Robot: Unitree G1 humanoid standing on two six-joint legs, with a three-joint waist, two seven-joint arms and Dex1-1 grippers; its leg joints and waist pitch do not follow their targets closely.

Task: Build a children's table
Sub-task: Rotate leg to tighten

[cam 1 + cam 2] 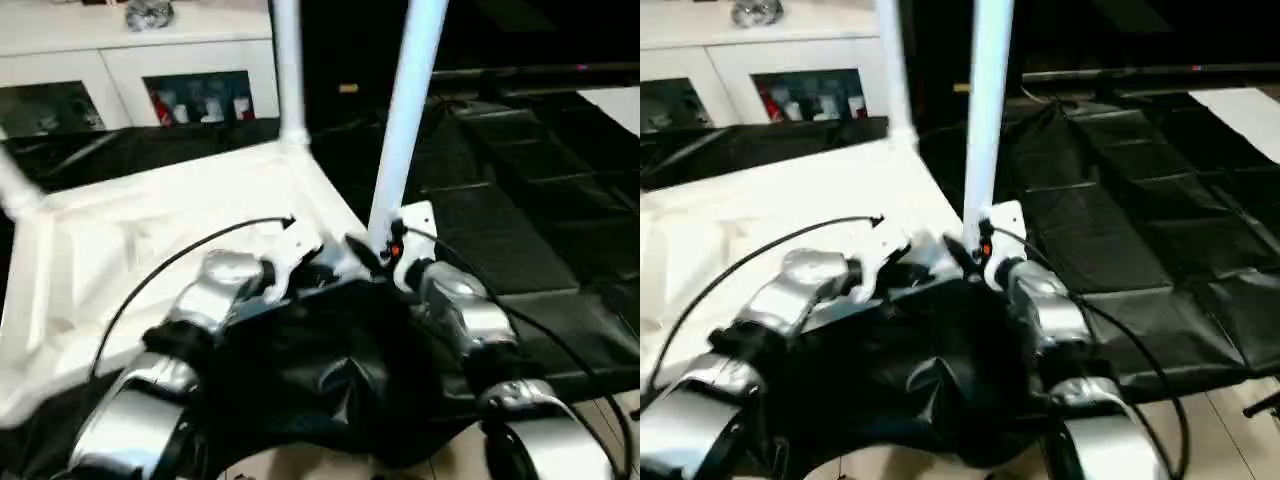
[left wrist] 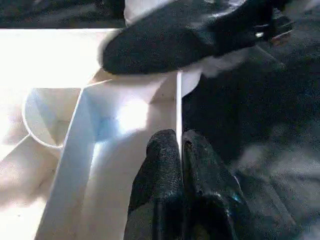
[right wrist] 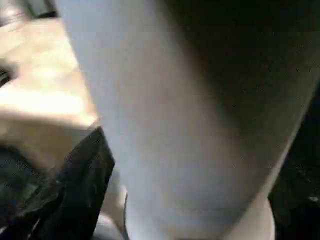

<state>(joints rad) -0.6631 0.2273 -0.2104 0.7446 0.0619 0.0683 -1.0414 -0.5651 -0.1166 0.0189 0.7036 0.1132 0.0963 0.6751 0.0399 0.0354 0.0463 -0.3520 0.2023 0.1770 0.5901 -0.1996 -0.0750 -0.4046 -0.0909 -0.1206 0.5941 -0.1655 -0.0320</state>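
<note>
The white tabletop (image 1: 150,250) lies upside down, ribbed underside up, on a surface draped in black sheeting (image 1: 520,240). A white tube leg (image 1: 408,120) stands upright, leaning slightly, at its near right corner socket; another leg (image 1: 288,70) stands in the far corner, and a third leg (image 1: 18,190) shows at the left edge. The left claw (image 2: 181,150) is clenched on the thin rim wall of the tabletop beside that near corner, its silver forearm (image 1: 200,300) reaching forward and angled inward. The right claw (image 1: 372,252) sits at the base of the near leg, forearm angled inward too; whether it grips the leg I cannot tell. Behind stands a white glass-door cabinet (image 1: 150,80).
</note>
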